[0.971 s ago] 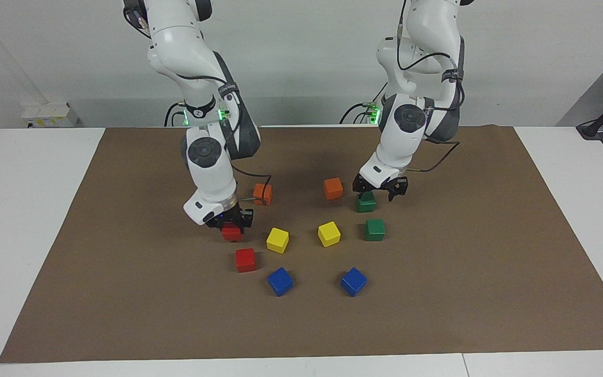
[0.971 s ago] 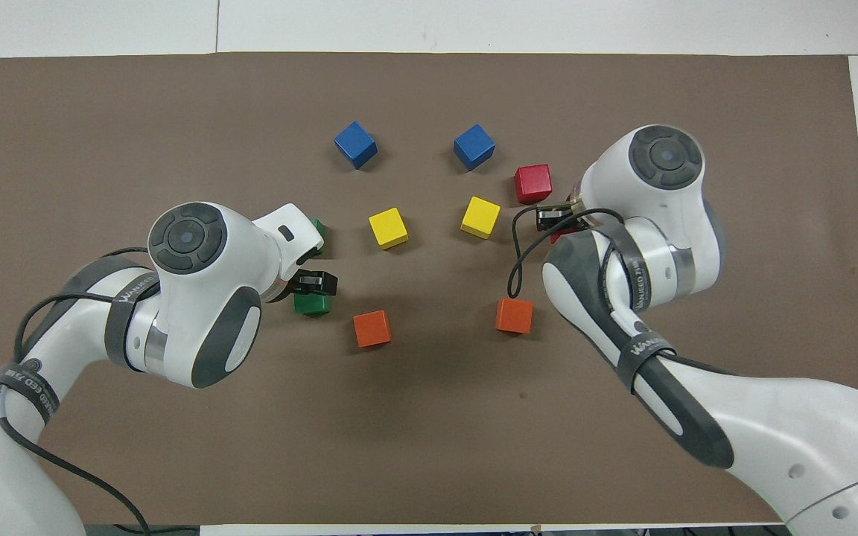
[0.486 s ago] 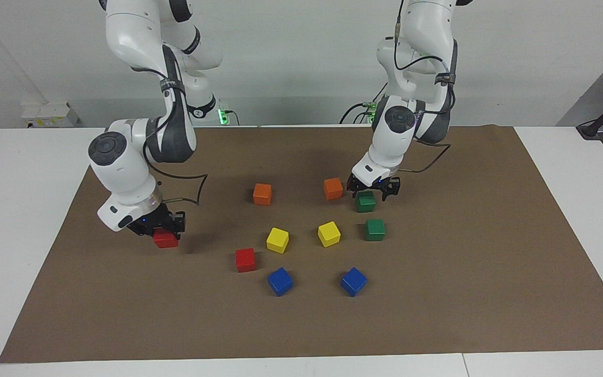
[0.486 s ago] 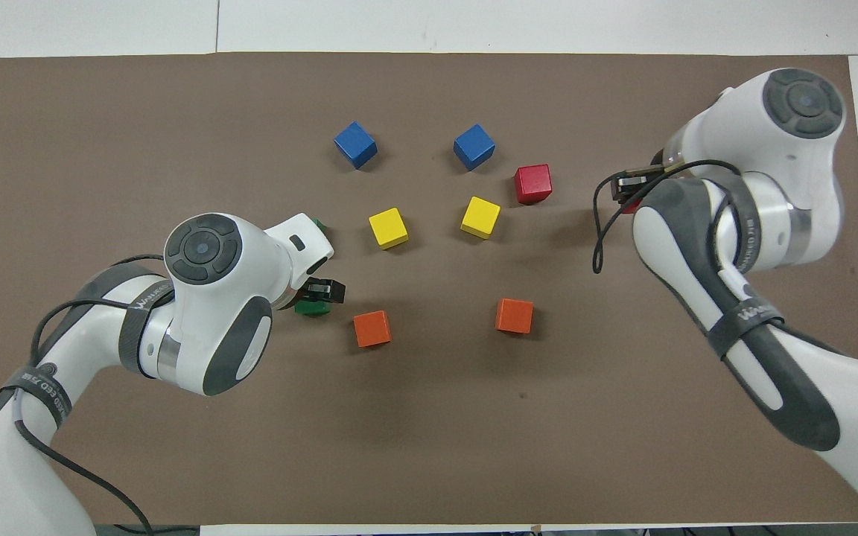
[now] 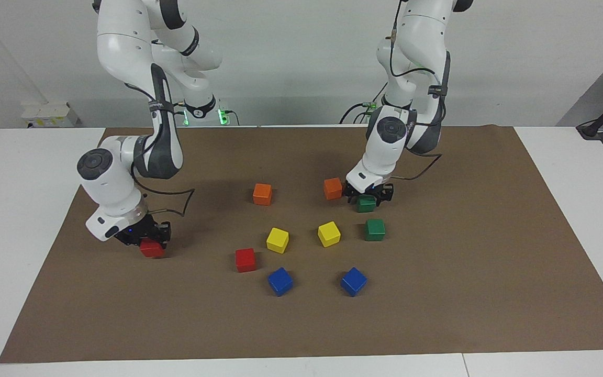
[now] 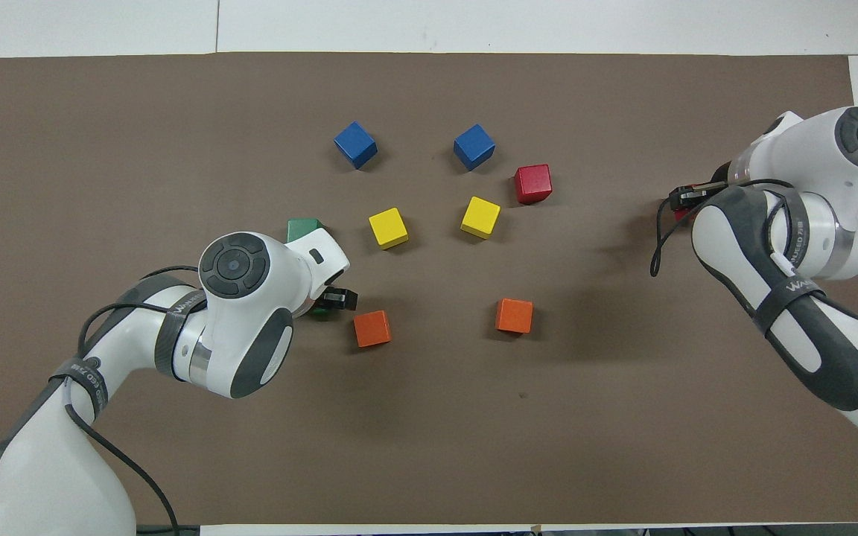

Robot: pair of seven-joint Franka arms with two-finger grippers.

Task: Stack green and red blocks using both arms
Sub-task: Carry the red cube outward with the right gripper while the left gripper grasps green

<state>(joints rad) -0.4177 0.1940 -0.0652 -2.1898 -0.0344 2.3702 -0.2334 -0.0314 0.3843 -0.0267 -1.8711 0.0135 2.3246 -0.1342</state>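
From the facing view I see the right gripper (image 5: 147, 242) clamped on a red block (image 5: 151, 248) low over the mat at its own arm's end, and the left gripper (image 5: 368, 195) straddling a green block (image 5: 366, 203) beside an orange cube (image 5: 333, 188); I can't tell whether its fingers grip it. From overhead, the loose red block (image 6: 532, 184) and second green block (image 6: 302, 228) sit on the mat, each beside a yellow cube (image 6: 480, 217).

White jointed arms (image 5: 123, 57), grey joint caps, black cables.
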